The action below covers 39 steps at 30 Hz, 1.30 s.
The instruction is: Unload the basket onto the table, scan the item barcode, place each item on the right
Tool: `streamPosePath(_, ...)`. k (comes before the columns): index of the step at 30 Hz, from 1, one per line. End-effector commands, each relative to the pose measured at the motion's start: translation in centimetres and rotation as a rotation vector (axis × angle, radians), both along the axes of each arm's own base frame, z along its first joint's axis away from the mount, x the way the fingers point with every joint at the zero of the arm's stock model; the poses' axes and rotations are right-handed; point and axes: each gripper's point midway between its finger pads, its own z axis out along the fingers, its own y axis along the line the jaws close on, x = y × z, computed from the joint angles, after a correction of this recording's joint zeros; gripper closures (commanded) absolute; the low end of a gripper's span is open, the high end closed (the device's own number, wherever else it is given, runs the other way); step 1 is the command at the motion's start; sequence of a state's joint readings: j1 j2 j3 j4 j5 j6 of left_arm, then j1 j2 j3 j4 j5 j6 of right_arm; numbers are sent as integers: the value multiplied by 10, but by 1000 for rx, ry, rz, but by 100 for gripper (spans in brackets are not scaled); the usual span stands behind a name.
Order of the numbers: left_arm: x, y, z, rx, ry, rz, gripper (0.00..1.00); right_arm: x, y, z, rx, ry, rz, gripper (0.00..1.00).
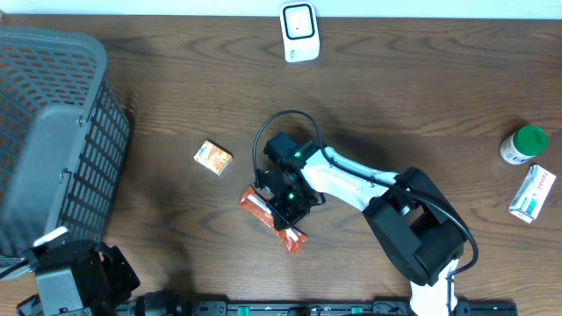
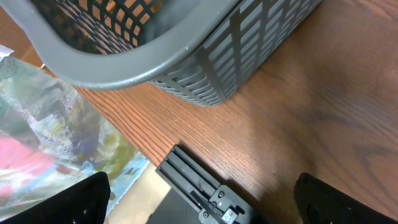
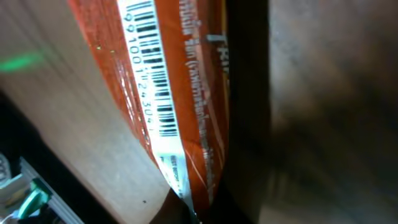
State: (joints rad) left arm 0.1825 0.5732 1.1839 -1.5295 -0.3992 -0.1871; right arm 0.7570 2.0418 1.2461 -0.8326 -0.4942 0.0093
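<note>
Orange plastic snack packet (image 3: 196, 93) sits clenched in right gripper (image 1: 284, 203); next, lift, present barcode (image 3: 146, 68) to far white scanner (image 1: 299, 32).

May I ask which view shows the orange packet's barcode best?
The right wrist view: the barcode runs close up along the orange packet. Overhead shows the packet under the right gripper, no barcode; the left wrist view shows neither.

The right arm (image 1: 351, 184) is built of a white link between bulky black joints, with a black cable (image 1: 260, 139) looped at its wrist. A green light (image 1: 299, 156) is lit on the black right end effector (image 1: 285, 202).
</note>
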Motion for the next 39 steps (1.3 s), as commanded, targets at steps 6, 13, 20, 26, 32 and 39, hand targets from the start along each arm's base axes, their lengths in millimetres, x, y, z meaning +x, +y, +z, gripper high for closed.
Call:
streamPosePath(6,-2,2,1,8,-6,18,5,-4,-41,-54,-260,-39,9,99)
streamPosePath(13,-2,2,1,8,-6,18,5,46,-42,0,-296,-323,5,99)
streamPosePath(20,-2,2,1,8,-5,18,5,57,-27,66,-194,-531,46,99)
streamPosePath(26,-2,2,1,8,-5,18,5,39,-4,114,-66,-638,121,99)
streamPosePath(32,-2,2,1,8,-6,18,5,9,9,145,13,-687,199,99)
streamPosePath(39,-2,2,1,8,-6,18,5,-20,11,163,51,-698,264,99)
